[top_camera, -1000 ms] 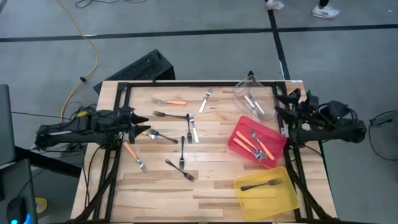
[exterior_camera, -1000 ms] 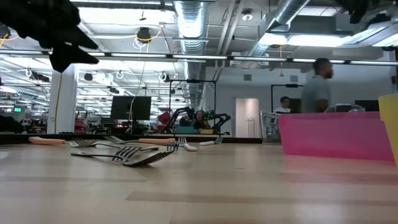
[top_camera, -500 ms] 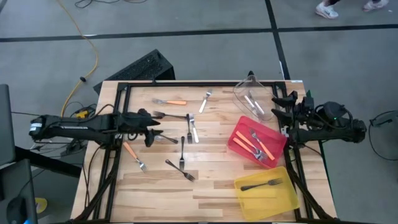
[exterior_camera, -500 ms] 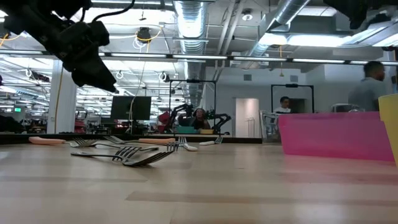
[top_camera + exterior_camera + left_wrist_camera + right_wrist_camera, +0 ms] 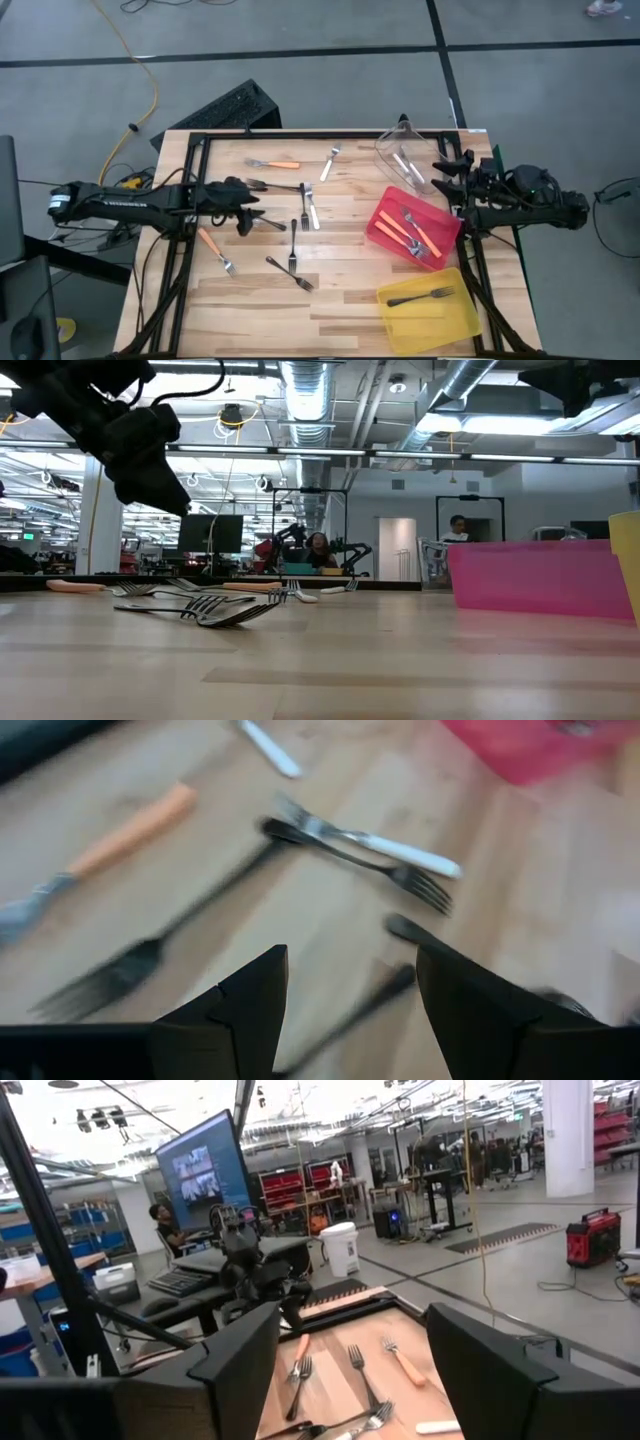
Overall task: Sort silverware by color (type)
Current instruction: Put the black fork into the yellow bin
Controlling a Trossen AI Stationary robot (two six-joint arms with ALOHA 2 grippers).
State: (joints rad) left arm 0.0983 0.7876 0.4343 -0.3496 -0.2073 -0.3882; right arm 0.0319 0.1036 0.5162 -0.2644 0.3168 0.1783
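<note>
From above, the left gripper [image 5: 250,209] reaches to the left-centre of the desk [image 5: 340,300], over a loose cluster of forks [image 5: 280,200]; its jaws stand apart and hold nothing. The left wrist view adds detail: between the spread fingers lie a black fork [image 5: 150,945], a pale fork [image 5: 375,840] crossing it and an orange-handled fork [image 5: 105,845] at the left.

The right gripper [image 5: 447,172] waits at the right edge of the desk, jaws released and empty. Only the high view shows the sorted pieces: orange-handled forks in the red bin [image 5: 385,215] right of centre, a black fork in the yellow bin [image 5: 455,320] at lower right, pale ones in the clear bin [image 5: 390,150] at upper right.

The low view shows the left gripper [image 5: 150,470] raised clear of the desk [image 5: 320,660] at upper left, which the overhead cannot tell.
</note>
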